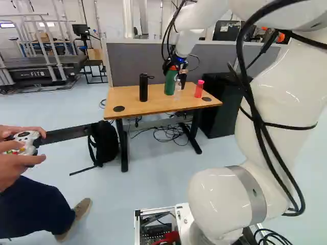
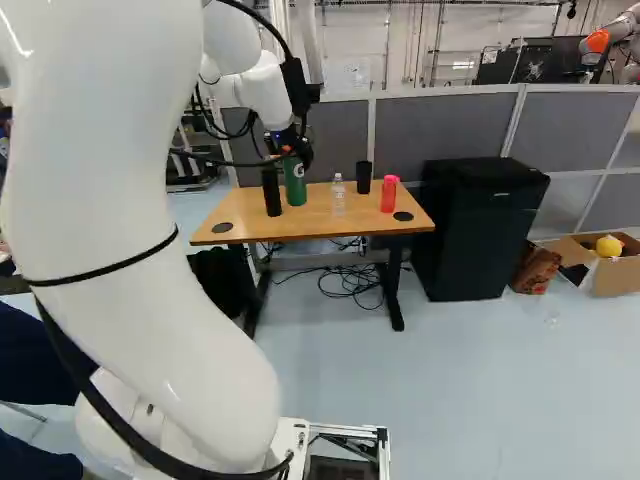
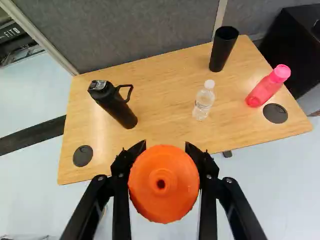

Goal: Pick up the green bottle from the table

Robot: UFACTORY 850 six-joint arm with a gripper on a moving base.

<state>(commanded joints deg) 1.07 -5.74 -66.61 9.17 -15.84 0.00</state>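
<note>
Green bottle in the grip, seemingly just off the table

The pick looks to be at the lift: the gripper (image 3: pixel 165 150) has the green bottle (image 2: pixel 295 185) pinched near its top, one finger against either side, just under or at the orange lid (image 3: pixel 163 200). The exact line of contact is hidden by the lid. The bottle is above the table (image 1: pixel 125 100), toward its near edge, and its base seems raised from the tabletop, though the gap itself is hard to make out.

The next move calls for holding that pinch and going straight up, then drawing back from the table. The clear bottle (image 3: pixel 202 102) and the black flask (image 3: pixel 117 107) stand on the table to either side and farther in, so a sideways swing at this height could knock one over.

The bottle is a deep green cylinder, upright, with a pale mark on its side in the right base view. Its lid is round, bright orange and raised in the middle, with a small dark hollow at the centre.
</note>
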